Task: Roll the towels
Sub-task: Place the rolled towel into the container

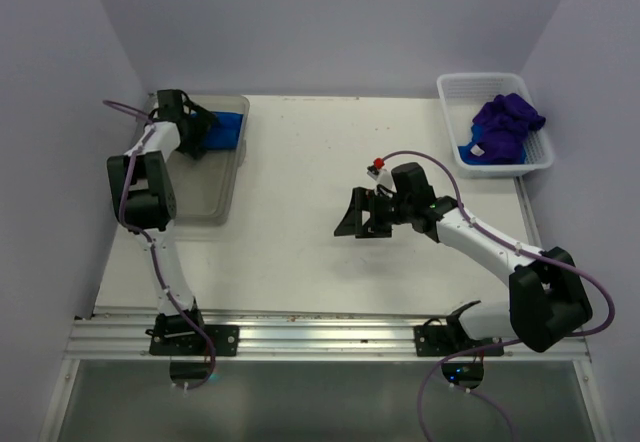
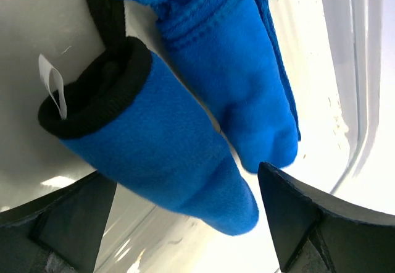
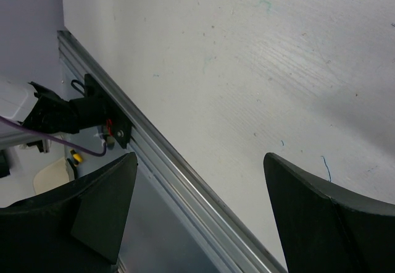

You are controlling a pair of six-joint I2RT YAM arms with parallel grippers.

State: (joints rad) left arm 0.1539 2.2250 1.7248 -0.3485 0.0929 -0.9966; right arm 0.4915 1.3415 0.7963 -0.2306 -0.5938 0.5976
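Two rolled blue towels lie side by side in a clear bin [image 1: 200, 190] at the table's back left. In the left wrist view the nearer roll [image 2: 154, 149] has a black-edged end and a white tag [image 2: 52, 88]; the other roll [image 2: 234, 69] lies beyond it. My left gripper [image 1: 200, 130] [image 2: 185, 174] hangs open over the nearer roll, whose end sits between the spread fingers without touching them. Purple towels [image 1: 505, 122] are heaped in a white basket [image 1: 480, 78] at the back right. My right gripper [image 1: 358, 212] [image 3: 200, 156] is open and empty above mid-table.
A bit of blue cloth [image 1: 468, 152] shows under the purple heap in the basket. The bin's clear wall [image 2: 349, 69] rises close to the rolls. A metal rail [image 1: 320, 327] [image 3: 185, 180] runs along the table's near edge, with both arm bases on it.
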